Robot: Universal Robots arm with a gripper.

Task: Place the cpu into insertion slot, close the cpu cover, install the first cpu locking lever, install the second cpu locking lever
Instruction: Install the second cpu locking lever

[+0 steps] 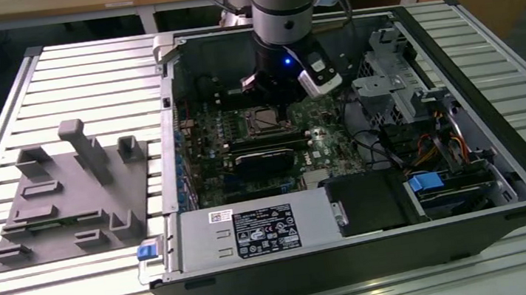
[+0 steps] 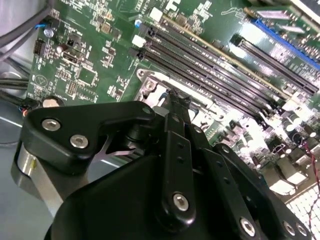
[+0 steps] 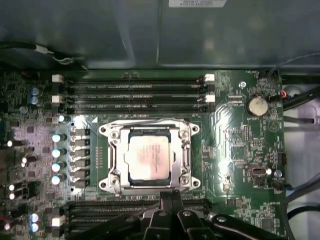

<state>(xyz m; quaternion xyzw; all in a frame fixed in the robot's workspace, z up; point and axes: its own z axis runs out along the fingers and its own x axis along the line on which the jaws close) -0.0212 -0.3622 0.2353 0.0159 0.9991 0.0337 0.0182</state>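
— Where are you right now?

— My arm reaches down into the open computer case (image 1: pixel 505 187), over the green motherboard (image 3: pixel 235 150). In the exterior view my gripper (image 1: pixel 282 89) hangs just above the board, near the socket.

— And the cpu?

— The cpu (image 3: pixel 148 156) lies flat in the insertion slot (image 3: pixel 131 176), its pale metal face up. The cpu cover (image 3: pixel 186 150) is down around it, the chip showing through the square window.

— Are you holding anything?

— No. In the first wrist view my black fingers (image 3: pixel 170 207) sit pressed together, clenched on nothing, their tips just beside the socket's edge over a bank of memory slots (image 3: pixel 100 210). In the second wrist view the same fingertips (image 2: pixel 177 107) point at the corner of the silver socket frame.

— What else is around?

— A second bank of memory slots (image 3: pixel 135 92) runs along the far side of the socket, and a coin cell battery (image 3: pixel 257 105) sits nearby. Outside the case, a grey fixture tray (image 1: pixel 71 206) rests on the slatted table (image 1: pixel 77 79), at the exterior view's left.
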